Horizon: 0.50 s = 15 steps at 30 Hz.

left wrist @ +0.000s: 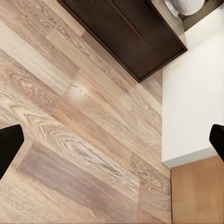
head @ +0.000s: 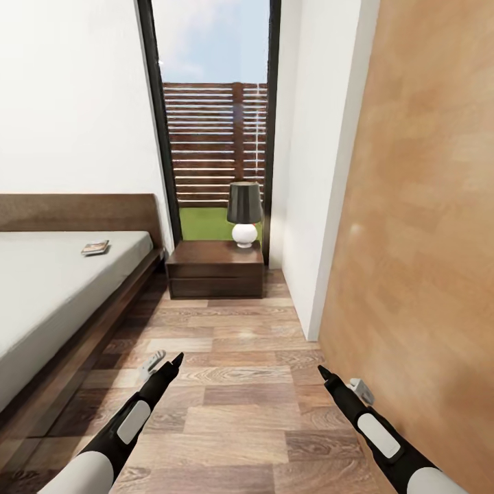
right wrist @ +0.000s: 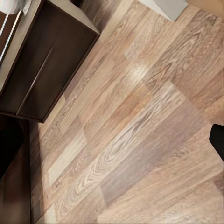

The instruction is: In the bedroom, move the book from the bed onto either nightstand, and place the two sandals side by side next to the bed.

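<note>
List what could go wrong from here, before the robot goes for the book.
1. The book lies well in on the bed, near the headboard; reaching it may mean leaning over the wooden frame and bumping it.
2. The passage between the bed and the wooden panel is narrow, so the right gripper could scrape that side.
3. The lamp occupies part of the nightstand; placing the book carelessly could knock it.

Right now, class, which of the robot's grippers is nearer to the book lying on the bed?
Left. The left gripper hovers over the floor beside the bed, on the book's side. The right gripper hangs farther off, near the wooden door.
</note>
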Available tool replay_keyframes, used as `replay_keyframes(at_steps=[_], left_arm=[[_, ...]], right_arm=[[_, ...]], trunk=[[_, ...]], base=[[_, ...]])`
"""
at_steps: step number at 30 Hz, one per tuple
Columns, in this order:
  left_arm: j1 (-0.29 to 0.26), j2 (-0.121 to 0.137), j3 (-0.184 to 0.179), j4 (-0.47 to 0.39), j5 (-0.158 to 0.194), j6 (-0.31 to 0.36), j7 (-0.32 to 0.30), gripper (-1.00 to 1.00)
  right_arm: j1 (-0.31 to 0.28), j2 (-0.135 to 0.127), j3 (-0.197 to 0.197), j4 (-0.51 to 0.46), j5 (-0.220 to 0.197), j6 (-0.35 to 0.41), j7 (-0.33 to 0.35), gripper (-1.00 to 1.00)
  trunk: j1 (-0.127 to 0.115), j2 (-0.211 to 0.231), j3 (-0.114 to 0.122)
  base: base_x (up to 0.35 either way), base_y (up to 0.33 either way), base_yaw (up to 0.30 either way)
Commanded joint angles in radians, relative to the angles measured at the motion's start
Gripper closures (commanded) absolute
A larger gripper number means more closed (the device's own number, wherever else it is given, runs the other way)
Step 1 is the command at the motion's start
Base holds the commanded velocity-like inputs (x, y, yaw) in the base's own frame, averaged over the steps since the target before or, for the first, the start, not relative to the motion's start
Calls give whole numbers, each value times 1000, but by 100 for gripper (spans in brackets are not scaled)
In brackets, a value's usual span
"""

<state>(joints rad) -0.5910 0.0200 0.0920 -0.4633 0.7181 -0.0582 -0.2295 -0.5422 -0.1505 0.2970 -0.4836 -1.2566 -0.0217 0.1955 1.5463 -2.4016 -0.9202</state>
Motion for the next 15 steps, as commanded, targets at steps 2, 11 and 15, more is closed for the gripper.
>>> replay_keyframes(at_steps=[2,11,15], left_arm=[[-1,0,2,2,9,0,-7,-100],[-1,0,1,2,9,0,-7,-100],[-1,0,2,2,9,0,-7,-100]], right_arm=[[-1,-1,7,0,-10,-2,2,-100],[-1,0,7,0,-10,-2,2,-100],[-1,0,7,0,-10,-2,2,-100]], trunk=[[0,0,-1],[0,0,-1],[0,0,-1]], base=[[153,0,0],[153,0,0],[153,0,0]])
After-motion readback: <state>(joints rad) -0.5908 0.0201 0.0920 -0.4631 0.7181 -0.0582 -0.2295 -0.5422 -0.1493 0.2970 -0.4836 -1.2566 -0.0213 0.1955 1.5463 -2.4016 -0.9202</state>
